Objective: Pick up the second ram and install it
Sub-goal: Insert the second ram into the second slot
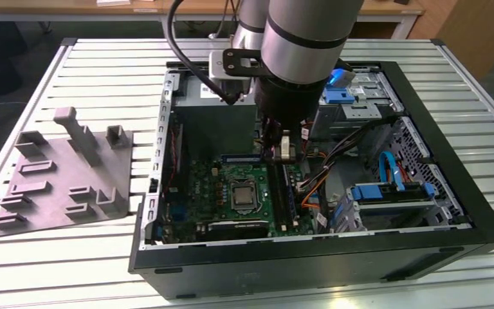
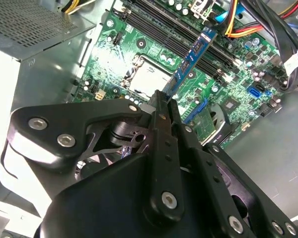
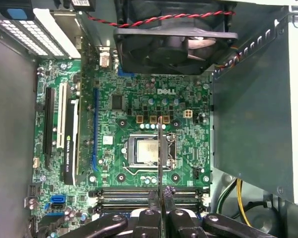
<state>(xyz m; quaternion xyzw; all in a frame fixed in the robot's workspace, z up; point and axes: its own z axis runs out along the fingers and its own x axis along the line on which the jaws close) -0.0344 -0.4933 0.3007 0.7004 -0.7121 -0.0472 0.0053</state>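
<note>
The gripper (image 2: 163, 101) has its two fingers pinched nearly together on one end of the second ram (image 2: 193, 54), a slim blue-green stick that juts straight out from the fingertips. In the first wrist view the gripper (image 3: 160, 194) holds the stick (image 3: 159, 148) edge-on, a thin line crossing in front of the silver processor chip (image 3: 146, 150). In the second wrist view the stick's free end lies over the black memory slots (image 2: 159, 22); whether it touches them I cannot tell.

In the exterior view the gripper (image 1: 283, 153) hangs inside the open black case (image 1: 316, 264), above the green motherboard (image 1: 221, 193), at about one o'clock from the processor chip (image 1: 244, 195). A black fan (image 3: 174, 34) sits at the board's edge.

The case lies on a white slatted table (image 1: 84, 257). At nine o'clock from the case rests the grey holder tray (image 1: 58, 180) with upright posts. At twelve o'clock, beyond the table, runs a wooden desk edge (image 1: 187, 6).
</note>
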